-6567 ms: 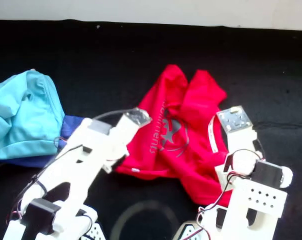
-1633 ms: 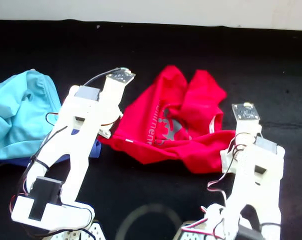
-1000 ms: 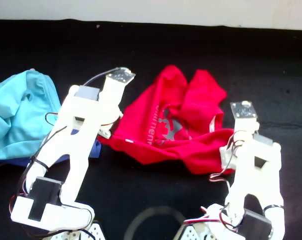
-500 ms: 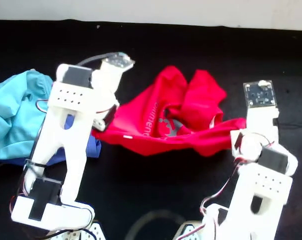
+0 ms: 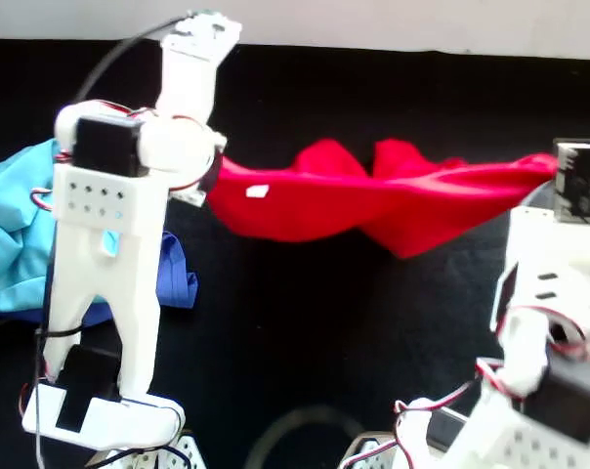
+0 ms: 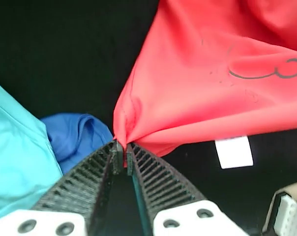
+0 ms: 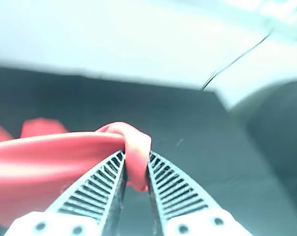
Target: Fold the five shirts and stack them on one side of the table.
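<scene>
I have the red shirt (image 5: pixel 373 200) hanging above the desk (image 5: pixel 373 342), stretched from 9 to 3 o'clock: left gripper (image 6: pixel 122 148) clenched on its 9 o'clock corner, right gripper (image 7: pixel 136 158) clenched on the other.

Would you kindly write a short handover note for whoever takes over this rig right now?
The left gripper is shut on one edge of the red shirt.
The right gripper is shut on its opposite end.
The red shirt hangs stretched between them, above the table.
The teal shirt and blue shirt lie crumpled together on the left arm's side.
Done: no shirt looks folded.
Left: fold the red one, then the others, and stack them on one side.
</scene>
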You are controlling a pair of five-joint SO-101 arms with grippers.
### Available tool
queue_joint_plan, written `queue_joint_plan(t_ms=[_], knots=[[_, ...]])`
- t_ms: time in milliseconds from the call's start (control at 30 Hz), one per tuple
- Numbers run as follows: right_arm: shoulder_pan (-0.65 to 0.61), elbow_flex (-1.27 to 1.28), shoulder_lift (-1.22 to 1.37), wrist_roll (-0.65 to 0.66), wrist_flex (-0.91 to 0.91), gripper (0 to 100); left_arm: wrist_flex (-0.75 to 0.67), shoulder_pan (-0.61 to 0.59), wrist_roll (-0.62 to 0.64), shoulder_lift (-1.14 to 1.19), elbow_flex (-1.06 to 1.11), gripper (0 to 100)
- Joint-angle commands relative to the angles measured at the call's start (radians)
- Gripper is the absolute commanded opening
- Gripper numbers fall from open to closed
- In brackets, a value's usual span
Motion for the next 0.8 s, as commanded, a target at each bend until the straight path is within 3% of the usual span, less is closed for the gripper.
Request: queue_joint_plan(t_ms=[0,267,433,633,767], knots=[[0.033,-0.168,0.012,-0.006,0.002,0.6,0.003,-0.012,0.006,-0.018,-0.128,1],[0.058,-0.193,0.099,-0.011,0.174,0.6,0.0,-0.005,0.006,-0.084,0.002,1],[-0.001,0.094,0.128,-0.011,0.185,0.6,-0.04,-0.005,0.068,-0.016,0.28,1],[-0.062,0.41,0.077,-0.012,0.177,0.6,-0.258,-0.007,0.071,0.122,0.688,1],[-0.064,0.529,-0.07,-0.006,0.163,0.6,-0.279,-0.007,0.069,0.153,0.788,1]])
